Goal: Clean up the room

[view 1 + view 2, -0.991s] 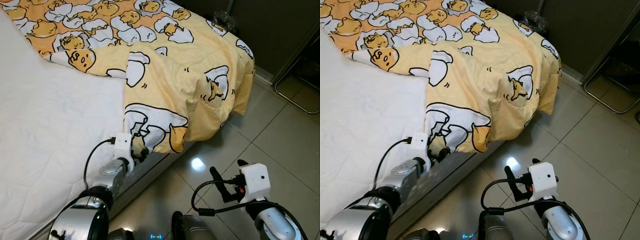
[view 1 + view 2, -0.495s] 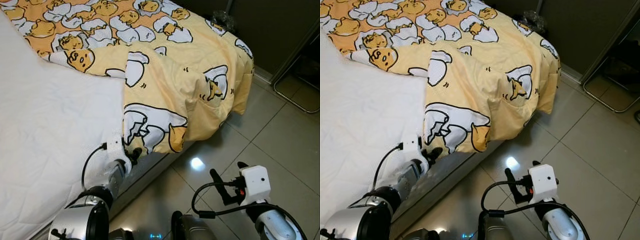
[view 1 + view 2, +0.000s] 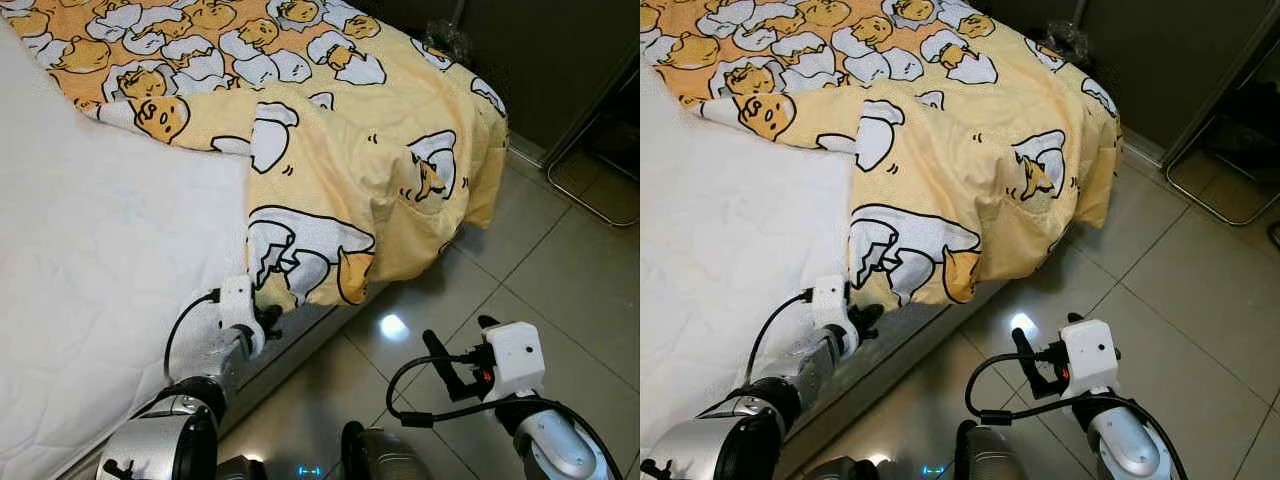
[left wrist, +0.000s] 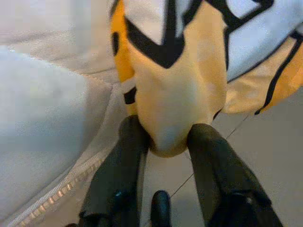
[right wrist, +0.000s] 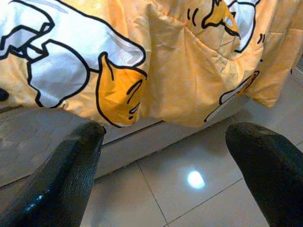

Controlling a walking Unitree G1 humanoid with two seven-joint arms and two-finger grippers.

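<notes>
You're looking at a pale yellow blanket printed with white cracked eggshells and orange-yellow yolk characters outlined in black, turning deeper orange toward its far end, and it lies over a plain white quilted mattress. Your left gripper has glossy black fingers either side of a yellow fold of that blanket, and the right gripper has matte black fingers below a white wrist box and silver arm. The floor is light grey-beige tile with darker grout lines and one bright white reflection.

No legible text, labels, brands, numbers or signs in any view, blanket carries cartoon egg print only, no lettering readable
</notes>
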